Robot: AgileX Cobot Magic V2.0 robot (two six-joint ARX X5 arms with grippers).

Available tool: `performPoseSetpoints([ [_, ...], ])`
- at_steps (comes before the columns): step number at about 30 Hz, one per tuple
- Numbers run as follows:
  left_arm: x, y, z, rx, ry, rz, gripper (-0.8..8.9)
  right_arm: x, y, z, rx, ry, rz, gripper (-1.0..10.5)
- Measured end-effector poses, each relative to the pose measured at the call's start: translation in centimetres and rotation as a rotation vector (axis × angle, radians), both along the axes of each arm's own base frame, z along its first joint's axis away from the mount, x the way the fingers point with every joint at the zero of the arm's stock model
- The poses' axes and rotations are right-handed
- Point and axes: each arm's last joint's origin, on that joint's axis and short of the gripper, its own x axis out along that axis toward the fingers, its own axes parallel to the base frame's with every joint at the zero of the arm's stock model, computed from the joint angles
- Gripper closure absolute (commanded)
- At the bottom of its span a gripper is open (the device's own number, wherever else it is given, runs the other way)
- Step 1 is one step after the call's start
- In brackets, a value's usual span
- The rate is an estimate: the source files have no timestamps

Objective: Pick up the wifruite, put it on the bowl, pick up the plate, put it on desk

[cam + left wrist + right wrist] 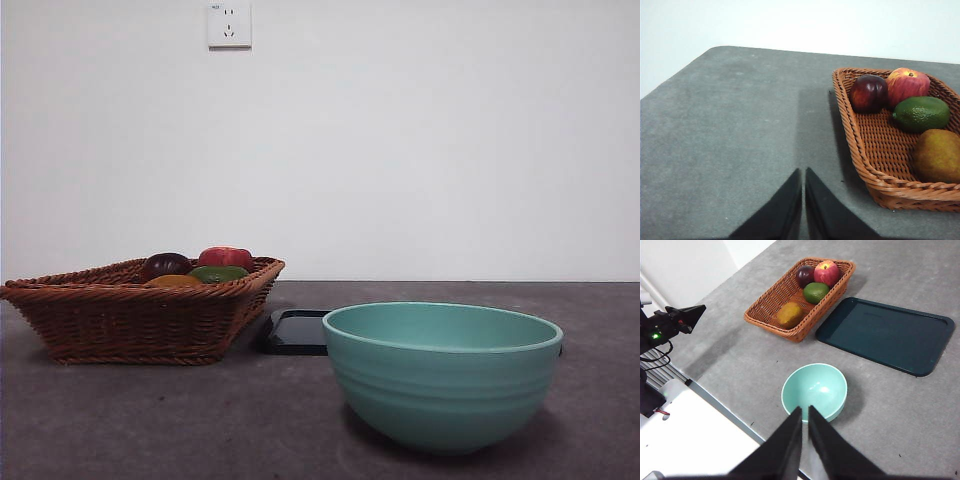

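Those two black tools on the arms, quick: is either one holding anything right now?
Left tool: closed, holding nothing, above the dark grey desk.
Right tool: closed, holding nothing, short of the mint-teal ceramic bowl.

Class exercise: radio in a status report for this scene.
Both grippers shut, holding nothing. Wifruite in basket. Bowl empty. Nothing in the way.
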Motion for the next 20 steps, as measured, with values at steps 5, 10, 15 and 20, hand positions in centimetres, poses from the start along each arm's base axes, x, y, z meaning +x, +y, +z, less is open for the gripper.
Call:
performPoseSetpoints([
  [5,0.00,0.00,0.00,0.012,0.000,-0.002,8.04,0.00,0.00,0.00,0.000,0.000,0.000,9.3],
  [10,0.00,0.00,0.00,0.012,0.000,-0.002,8.04,0.00,0.00,0.00,0.000,0.000,0.000,9.3],
  [15,0.00,0.00,0.00,0.012,0.000,-0.002,8.04,0.00,0.00,0.00,0.000,0.000,0.000,9.3],
  [20,0.00,0.00,0.00,0.012,0.000,-0.002,8.04,0.00,0.00,0.00,0.000,0.000,0.000,9.3],
])
